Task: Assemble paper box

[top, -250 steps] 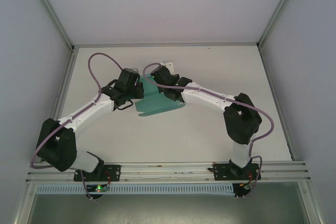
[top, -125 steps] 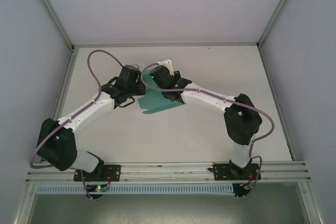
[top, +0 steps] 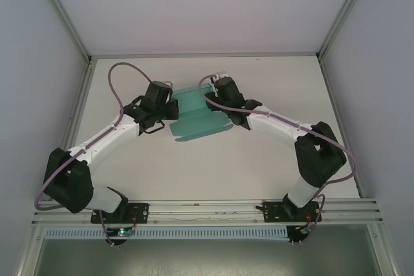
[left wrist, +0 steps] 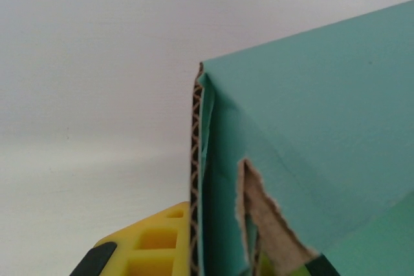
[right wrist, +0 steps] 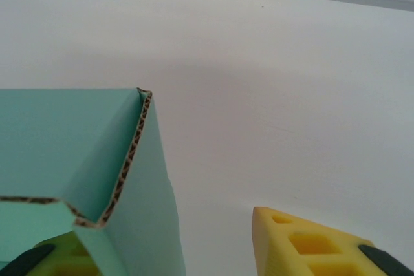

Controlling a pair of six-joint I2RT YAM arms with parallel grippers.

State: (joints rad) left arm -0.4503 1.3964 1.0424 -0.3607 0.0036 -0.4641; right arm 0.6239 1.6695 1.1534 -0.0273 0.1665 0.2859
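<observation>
White table point(top: 272, 159), white walls all round. On the left, the left gripper point(top: 167, 109) is pinching the left edge of the teal-green, bendy card paper box point(top: 194, 119). The box sits in the middle, toward the far side, between both grippers. On the right, the right gripper point(top: 213, 92) has its fingers part open next to a box corner, not squeezing it. I think the job is partly done: some sides are folded up, but the box looks open. I count one box and two grippers.
</observation>
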